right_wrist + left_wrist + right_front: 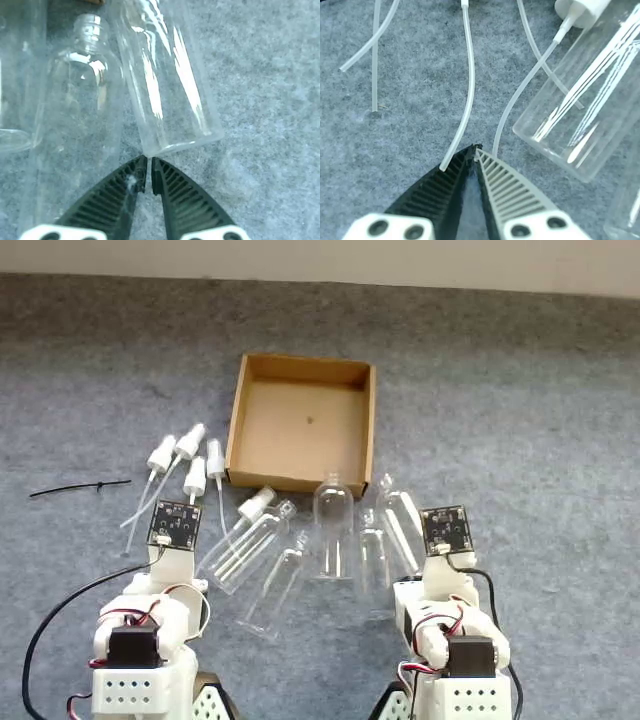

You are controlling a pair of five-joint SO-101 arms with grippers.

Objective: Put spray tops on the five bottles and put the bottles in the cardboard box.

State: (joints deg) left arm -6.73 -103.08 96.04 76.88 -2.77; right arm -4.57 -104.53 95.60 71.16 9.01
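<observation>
a shallow, open-topped brown cardboard box [300, 425] sits on the grey felt table cover [520, 380]. all five clear plastic bottles [333, 525] lie on their sides outside the box, fanned out just off its near wall, between the box and the two arms, and all are still uncapped. four white spray tops [188, 445] with thin dip tubes lie in a cluster off the box's left wall. a fifth white spray top [256, 503] lies off the box's near left corner, just beside the neck end of a square-sided clear bottle [245, 540], its tube outside that bottle. farther left of the box than the cluster lies a thin black cable tie [80, 488].

the left gripper [472, 150] is low over the felt, nearer the arms than the box's left corner. its jaws are pressed together on nothing, the tips among the loose dip tubes [467, 75]. the right gripper [148, 164] is on the near side of the box towards its right corner. its jaws are closed to a sliver and grasp nothing, the tips just short of the base of a straight-walled clear bottle [165, 85], with a round-shouldered clear bottle [80, 115] alongside.
</observation>
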